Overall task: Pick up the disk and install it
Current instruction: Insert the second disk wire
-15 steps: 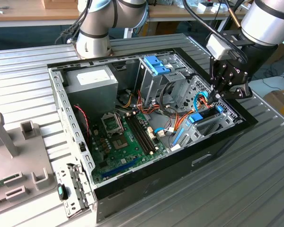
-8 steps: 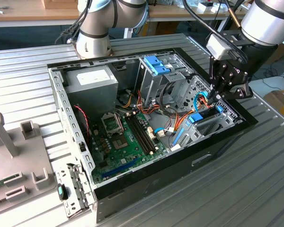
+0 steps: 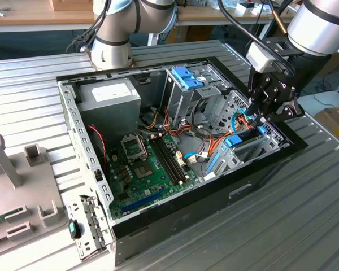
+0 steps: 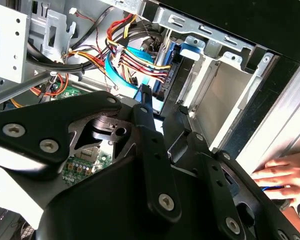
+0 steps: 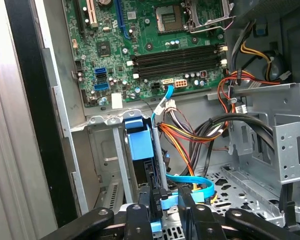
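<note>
The disk [image 3: 242,139] stands on edge in the metal bay at the open computer case's corner, on the exterior view's right. Its light-blue rail [image 5: 140,142] runs along the upper edge, and its dark body sits down between the bay's walls. My gripper [image 3: 261,119] is at the disk's end nearest the case wall. In the first wrist view the black fingers [image 5: 144,207] sit on either side of that end, and the gripper [image 5: 165,210] is still part open. A flat blue cable [image 5: 195,182] curls right beside the fingers.
Orange, red and black wires [image 5: 190,135] bunch beside the bay. The motherboard [image 3: 152,164] fills the case floor. A grey power-supply box [image 3: 110,96] and a tall cage with a blue clip [image 3: 186,79] stand behind. A person's hand [image 4: 285,172] rests outside the case wall.
</note>
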